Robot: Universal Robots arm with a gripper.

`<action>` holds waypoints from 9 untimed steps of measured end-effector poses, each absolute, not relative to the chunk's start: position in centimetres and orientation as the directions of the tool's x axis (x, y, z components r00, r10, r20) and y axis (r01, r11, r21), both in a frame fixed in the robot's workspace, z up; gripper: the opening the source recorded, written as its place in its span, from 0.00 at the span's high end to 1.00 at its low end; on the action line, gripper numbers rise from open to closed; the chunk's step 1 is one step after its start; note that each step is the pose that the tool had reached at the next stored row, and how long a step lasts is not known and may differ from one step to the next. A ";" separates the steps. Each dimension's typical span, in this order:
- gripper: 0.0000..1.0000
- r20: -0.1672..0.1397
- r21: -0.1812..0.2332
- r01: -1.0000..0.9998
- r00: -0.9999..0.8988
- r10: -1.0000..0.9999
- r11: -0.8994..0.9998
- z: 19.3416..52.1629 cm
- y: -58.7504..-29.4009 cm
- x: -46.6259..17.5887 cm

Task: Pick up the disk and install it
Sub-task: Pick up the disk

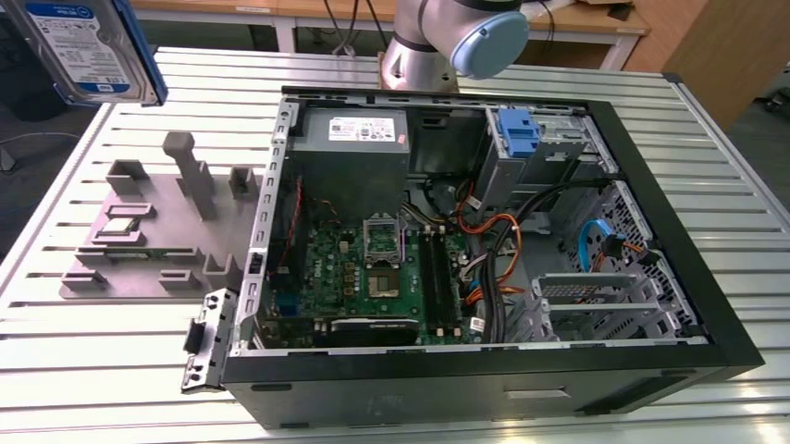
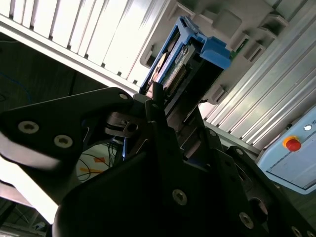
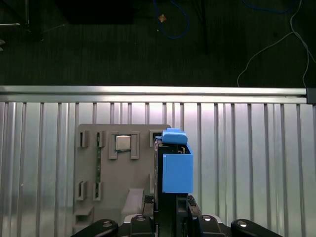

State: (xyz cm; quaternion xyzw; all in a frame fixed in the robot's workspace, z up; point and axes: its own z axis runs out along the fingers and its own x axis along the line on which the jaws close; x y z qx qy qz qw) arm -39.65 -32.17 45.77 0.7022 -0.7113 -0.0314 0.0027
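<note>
Above bench [image 1: 99,388], at exterior view's left: disk [image 1: 87,46] aloft, clear of grey fixture [image 1: 136,250], clenched edgewise in pincer [image 3: 173,203]. Step: pickup done, install pending. Likely need: squaring disk to open computer case [image 1: 722,324].

Silver-grey arm [image 1: 413,57], pale blue round cap [image 1: 494,39] on it; gripper [image 2: 165,106] is matte black, dotted with silver screws [image 2: 178,196].

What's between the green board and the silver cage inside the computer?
Orange and black cables lie between them, as the exterior view shows.
</note>
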 end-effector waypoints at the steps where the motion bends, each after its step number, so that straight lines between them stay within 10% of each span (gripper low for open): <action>1: 0.65 -0.040 0.048 -0.999 -0.014 -0.999 0.012 45.9 -32.2 -39.7; 9: 0.65 -0.040 0.048 -0.999 -0.014 -0.999 0.012 47.0 -32.2 -39.7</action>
